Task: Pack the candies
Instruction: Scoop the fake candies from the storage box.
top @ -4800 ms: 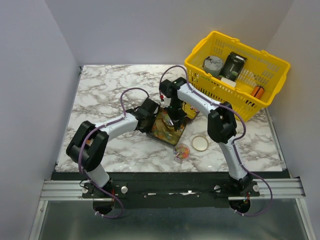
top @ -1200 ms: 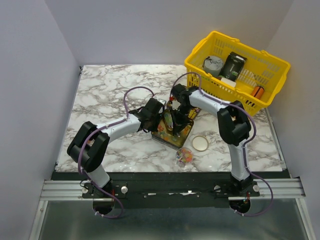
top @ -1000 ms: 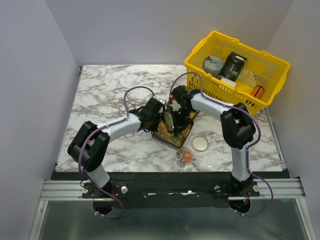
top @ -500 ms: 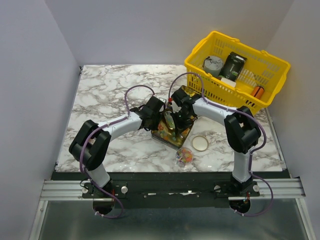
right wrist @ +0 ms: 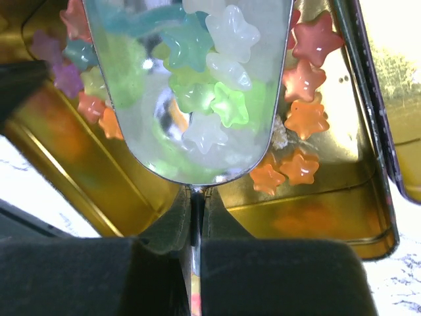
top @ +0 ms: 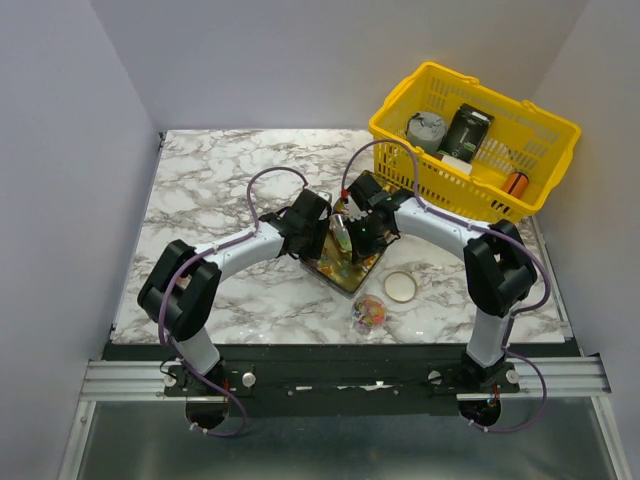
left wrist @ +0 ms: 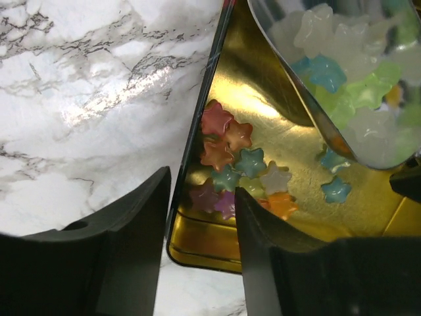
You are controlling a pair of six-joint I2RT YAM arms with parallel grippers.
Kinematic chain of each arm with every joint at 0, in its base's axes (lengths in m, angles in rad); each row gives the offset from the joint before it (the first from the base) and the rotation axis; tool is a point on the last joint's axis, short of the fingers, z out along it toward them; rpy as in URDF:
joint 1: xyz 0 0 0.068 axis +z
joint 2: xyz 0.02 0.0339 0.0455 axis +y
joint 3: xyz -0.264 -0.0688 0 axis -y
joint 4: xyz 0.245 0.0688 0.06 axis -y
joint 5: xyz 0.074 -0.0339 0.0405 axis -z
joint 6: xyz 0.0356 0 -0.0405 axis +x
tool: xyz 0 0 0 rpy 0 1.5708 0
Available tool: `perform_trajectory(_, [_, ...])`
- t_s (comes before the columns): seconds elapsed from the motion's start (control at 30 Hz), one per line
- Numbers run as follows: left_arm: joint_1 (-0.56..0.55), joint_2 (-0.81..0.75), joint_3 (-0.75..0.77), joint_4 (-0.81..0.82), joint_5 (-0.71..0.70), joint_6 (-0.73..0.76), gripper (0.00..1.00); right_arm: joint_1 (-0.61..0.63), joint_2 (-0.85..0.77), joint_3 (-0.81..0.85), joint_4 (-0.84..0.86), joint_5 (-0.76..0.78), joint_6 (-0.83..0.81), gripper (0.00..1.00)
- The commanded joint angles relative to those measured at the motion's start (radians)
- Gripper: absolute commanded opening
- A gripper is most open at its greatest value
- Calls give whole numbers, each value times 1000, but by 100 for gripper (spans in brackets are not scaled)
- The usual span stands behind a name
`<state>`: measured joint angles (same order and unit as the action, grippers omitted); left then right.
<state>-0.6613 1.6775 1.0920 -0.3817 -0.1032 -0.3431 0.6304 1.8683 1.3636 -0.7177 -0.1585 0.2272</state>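
Candies (left wrist: 230, 171): some in tin (left wrist: 263, 92); your R gripper (right wrist: 195, 224) is clamped on a full scoop (right wrist: 191, 172) above it. L gripper (left wrist: 200, 197) is half-open astride tin wall, gripping nothing. Cup (top: 367, 311) has more.

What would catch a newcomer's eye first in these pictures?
A shiny scoop heaped with pale star candies, above an open gold tin at the middle of the table with more bright stars inside. Next, the yellow basket at its far right corner.

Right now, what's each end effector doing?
Left end effector: open, straddling the tin wall.
Right end effector: closed on the handle of the scoop, which holds candies.
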Motion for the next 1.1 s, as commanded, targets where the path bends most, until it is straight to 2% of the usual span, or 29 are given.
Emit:
perform_trajectory(0.0, [2,-39,26,32,-26,-8,58,3,-69,19,-1,-12,43,1])
perform_trajectory(0.27, [8,-130,-3,56,-85,-20,80,3,-162,23,-94,-24,118,1])
perform_trajectory(0.47, [12,-222,-66,101,-160,-22,97,5,-297,-27,-167,-15,152,1])
perform_trajectory(0.67, [22,-288,-121,113,-217,-23,99,11,-440,-113,-239,-45,185,1])
perform_trajectory(0.8, [29,-309,-141,116,-259,-25,99,43,-535,-228,-276,-96,218,1])
perform_trajectory(0.97, [32,-303,-155,110,-282,-23,99,169,-607,-284,-357,-46,288,1])
perform_trajectory(1.07, [34,-292,-156,104,-280,-30,99,225,-655,-336,-379,-81,343,1])
